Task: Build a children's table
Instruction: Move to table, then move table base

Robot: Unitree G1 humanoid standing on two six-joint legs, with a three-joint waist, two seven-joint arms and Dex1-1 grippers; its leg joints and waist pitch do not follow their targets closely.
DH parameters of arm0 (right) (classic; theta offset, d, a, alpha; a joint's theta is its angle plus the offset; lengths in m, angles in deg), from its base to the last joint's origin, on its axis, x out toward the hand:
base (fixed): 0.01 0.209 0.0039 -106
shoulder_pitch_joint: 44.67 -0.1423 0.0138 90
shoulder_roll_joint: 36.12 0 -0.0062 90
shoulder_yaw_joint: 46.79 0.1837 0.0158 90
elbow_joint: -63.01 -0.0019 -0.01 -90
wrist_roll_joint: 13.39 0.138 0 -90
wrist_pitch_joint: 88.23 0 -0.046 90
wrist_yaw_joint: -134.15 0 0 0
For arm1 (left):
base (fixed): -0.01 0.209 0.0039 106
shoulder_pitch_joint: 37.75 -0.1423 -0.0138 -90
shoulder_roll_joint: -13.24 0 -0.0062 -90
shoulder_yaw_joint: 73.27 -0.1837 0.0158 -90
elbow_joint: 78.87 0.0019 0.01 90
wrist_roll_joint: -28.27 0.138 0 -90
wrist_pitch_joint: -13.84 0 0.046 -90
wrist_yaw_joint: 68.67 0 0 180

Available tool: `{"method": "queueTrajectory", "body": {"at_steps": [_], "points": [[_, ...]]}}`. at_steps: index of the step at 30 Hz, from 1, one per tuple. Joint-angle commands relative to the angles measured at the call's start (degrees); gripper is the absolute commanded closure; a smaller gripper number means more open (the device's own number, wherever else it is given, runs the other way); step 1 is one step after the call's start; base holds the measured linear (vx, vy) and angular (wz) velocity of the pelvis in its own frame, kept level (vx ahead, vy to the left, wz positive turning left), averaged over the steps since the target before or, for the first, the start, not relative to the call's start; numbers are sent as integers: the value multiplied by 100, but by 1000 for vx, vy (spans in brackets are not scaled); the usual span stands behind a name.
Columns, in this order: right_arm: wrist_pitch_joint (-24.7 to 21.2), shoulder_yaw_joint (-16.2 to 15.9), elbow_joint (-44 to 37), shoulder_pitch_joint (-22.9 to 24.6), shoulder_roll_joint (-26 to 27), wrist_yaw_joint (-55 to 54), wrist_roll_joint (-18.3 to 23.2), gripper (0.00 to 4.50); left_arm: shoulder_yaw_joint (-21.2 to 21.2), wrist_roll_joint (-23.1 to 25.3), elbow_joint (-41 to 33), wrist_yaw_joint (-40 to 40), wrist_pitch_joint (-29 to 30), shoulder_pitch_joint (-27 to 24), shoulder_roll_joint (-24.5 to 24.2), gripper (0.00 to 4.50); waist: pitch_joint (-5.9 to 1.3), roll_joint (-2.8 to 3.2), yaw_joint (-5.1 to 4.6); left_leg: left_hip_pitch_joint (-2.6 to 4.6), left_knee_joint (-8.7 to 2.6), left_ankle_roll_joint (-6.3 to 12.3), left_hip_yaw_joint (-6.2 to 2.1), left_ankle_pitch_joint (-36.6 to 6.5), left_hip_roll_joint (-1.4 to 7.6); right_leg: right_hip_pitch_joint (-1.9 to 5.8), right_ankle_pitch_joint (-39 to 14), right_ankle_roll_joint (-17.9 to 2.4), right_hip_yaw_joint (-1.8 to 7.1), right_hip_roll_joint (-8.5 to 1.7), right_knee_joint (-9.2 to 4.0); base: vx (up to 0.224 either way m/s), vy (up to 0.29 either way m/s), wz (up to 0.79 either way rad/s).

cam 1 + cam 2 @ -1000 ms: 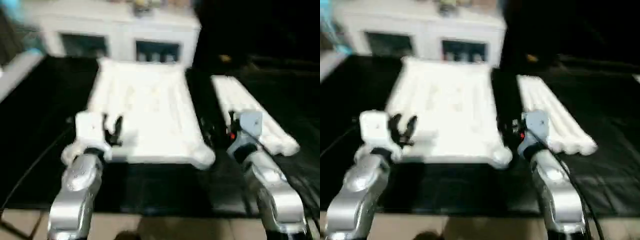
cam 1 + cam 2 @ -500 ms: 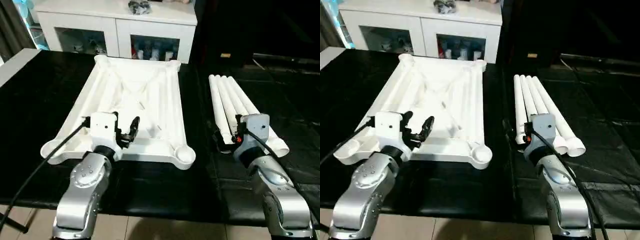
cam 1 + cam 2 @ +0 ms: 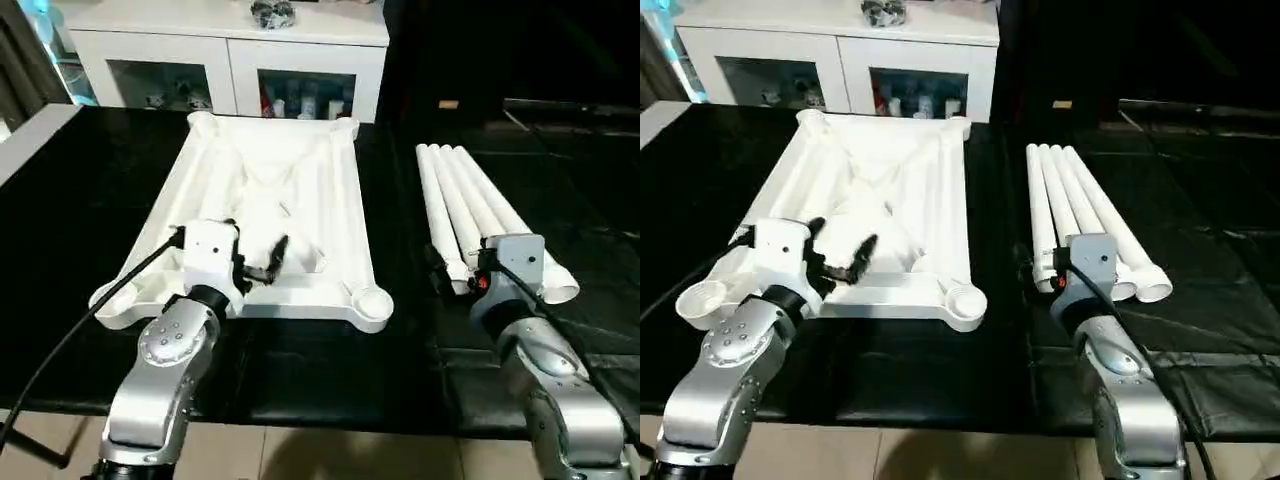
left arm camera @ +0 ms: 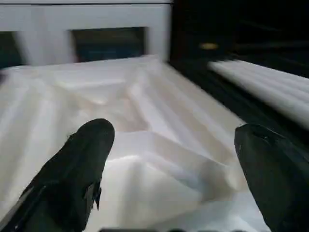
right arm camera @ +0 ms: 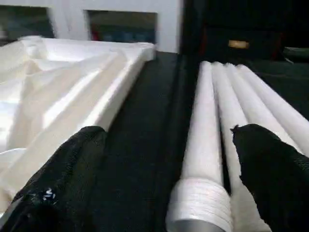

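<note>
The children's table lies in parts on a black surface. Its white tabletop is upside down, ribs up, with round sockets at the corners. Several white tube legs lie side by side to its right. My left gripper hovers over the tabletop's near end, open, with only ribbed plastic below its fingers. My right gripper is open at the near ends of the legs. One leg end lies between its black fingers, which stand well apart from it.
A white glass-door cabinet stands behind the work surface, with a small dark object on top. A black cable runs from my left wrist. The black surface's front edge meets a tiled floor. A pale ledge sits at far left.
The left gripper's fingers have spread wider apart over the tabletop's near end. The whole picture has shifted and sharpened, so the camera has moved. The right gripper stays open at the legs.
</note>
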Motion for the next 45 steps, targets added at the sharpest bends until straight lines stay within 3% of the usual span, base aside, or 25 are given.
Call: {"method": "queueTrajectory", "body": {"at_steps": [1, 5, 6, 9, 14, 19, 20, 22, 23, 26, 27, 28, 29, 31, 32, 35, 36, 45], "points": [[-171, -51, -170, -43, -240, 393, 153, 0, -301, -102, -50, 562, 226, 114, -219, 5, -287, 58, -5, -86, -482, 101, 74, -629, 70, 334, -780, -621, 257, -292, -423, 0, 0, 0], [-418, -200, -396, -27, -752, 1071, 272, 0, -713, -151, 26, 1258, 389, 257, -567, 5, -294, 70, 4, -93, -456, 183, 96, -450, 68, 359, -541, -762, 263, -307, -403, 0, 0, 0], [-496, -252, -501, 7, -945, 1318, 349, 0, -837, -174, 89, 1517, 372, 328, -675, 5, -289, 89, 4, -97, -457, 208, 96, -447, 67, 367, -554, -789, 263, -309, -412, 0, 0, 0], [-686, -378, -792, 118, -1556, 2039, 590, 0, -1274, 21, 409, 2178, 361, 614, -1064, 5, -279, 75, 8, -86, -455, 306, 106, -490, 68, 373, -664, -762, 269, -308, -435, 0, 0, 0], [-847, -426, -1069, 247, -2305, 2860, 970, 0, -1618, 64, 984, 3001, 222, 1227, -1333, 5, -292, 77, 18, -84, -450, 345, 109, -496, 78, 382, -894, -835, 266, -336, -450, 0, 0, 0], [-926, -460, -1168, 333, -2614, 3257, 1068, 0, -1995, 396, 1547, 3454, 220, 1702, -1593, 39, -297, 65, 16, -86, -439, 371, 111, -440, 84, 381, -945, -896, 264, -342, -445, 0, 0, 0], [-958, -486, -1176, 357, -2671, 3311, 1074, 0, -2027, 445, 1731, 3470, 182, 1807, -1589, 47, -305, 132, 32, -76, -425, 360, 109, -432, 76, 372, -946, -907, 265, -339, -438, 0, 0, 0], [-1042, -512, -1195, 407, -2751, 3409, 1135, 0, -2011, 418, 2074, 3493, 202, 2007, -1502, 78, -318, 91, 34, -91, -419, 347, 114, -387, 67, 399, -873, -955, 257, -341, -450, 0, 0, 0], [-1073, -515, -1207, 431, -2772, 3437, 1158, 0, -2012, 409, 2214, 3530, 225, 2093, -1466, 83, -330, 126, 47, -87, -415, 334, 103, -350, 75, 399, -800, -989, 256, -352, -428, 0, 0, 0], [-1132, -519, -1227, 462, -2825, 3482, 1225, 0, -2034, 435, 2444, 3629, 159, 2233, -1432, 118, -332, 105, 46, -101, -411, 346, 106, -282, 76, 412, -630, -1083, 252, -348, -424, 0, 0, 0], [-1185, -521, -1281, 500, -2887, 3534, 1310, 0, -2071, 490, 2757, 3725, 160, 2443, -1407, 123, -335, 170, 54, -89, -408, 337, 101, -287, 79, 405, -586, -1117, 253, -350, -422, 0, 0, 0], [-1211, -518, -1304, 514, -2901, 3552, 1336, 0, -2082, 517, 2885, 3752, 144, 2528, -1396, 129, -329, 142, 53, -89, -405, 354, 110, -330, 61, 417, -637, -1100, 255, -338, -440, 0, 0, 0], [-1230, -514, -1332, 531, -2908, 3568, 1357, 0, -2085, 524, 2977, 3779, 157, 2595, -1388, 140, -337, 159, 63, -86, -408, 340, 104, -340, 69, 421, -649, -1101, 257, -346, -431, 0, 0, 0], [-1241, -513, -1351, 541, -2923, 3580, 1372, 0, -2062, 499, 3109, 3818, 173, 2690, -1359, 163, -343, 134, 68, -101, -401, 349, 107, -305, 66, 435, -662, -1092, 256, -354, -429, 0, 0, 0], [-1241, -521, -1361, 550, -2937, 3585, 1369, 0, -2061, 491, 3171, 3848, 173, 2731, -1350, 169, -346, 170, 76, -108, -400, 343, 100, -252, 72, 431, -652, -1101, 257, -364, -422, 0, 0, 0], [-1228, -529, -1374, 591, -2965, 3617, 1353, 0, -2137, 549, 3355, 3995, 66, 2823, -1355, 191, -342, 156, 68, -114, -405, 333, 108, -308, 67, 431, -828, -1060, 255, -360, -450, 0, 0, 0], [-1227, -536, -1385, 606, -2965, 3620, 1337, 0, -2164, 569, 3402, 4046, 41, 2837, -1366, 203, -346, 184, 66, -105, -406, 323, 106, -339, 76, 422, -855, -1051, 256, -361, -456, 0, 0, 0], [-1252, -569, -1453, 650, -3021, 3601, 1392, 0, -2257, 707, 3743, 4205, -116, 2970, -1360, 270, -350, 200, 69, -104, -411, 308, 100, -352, 81, 424, -787, -1074, 251, -358, -455, 0, 0, 0]]}}
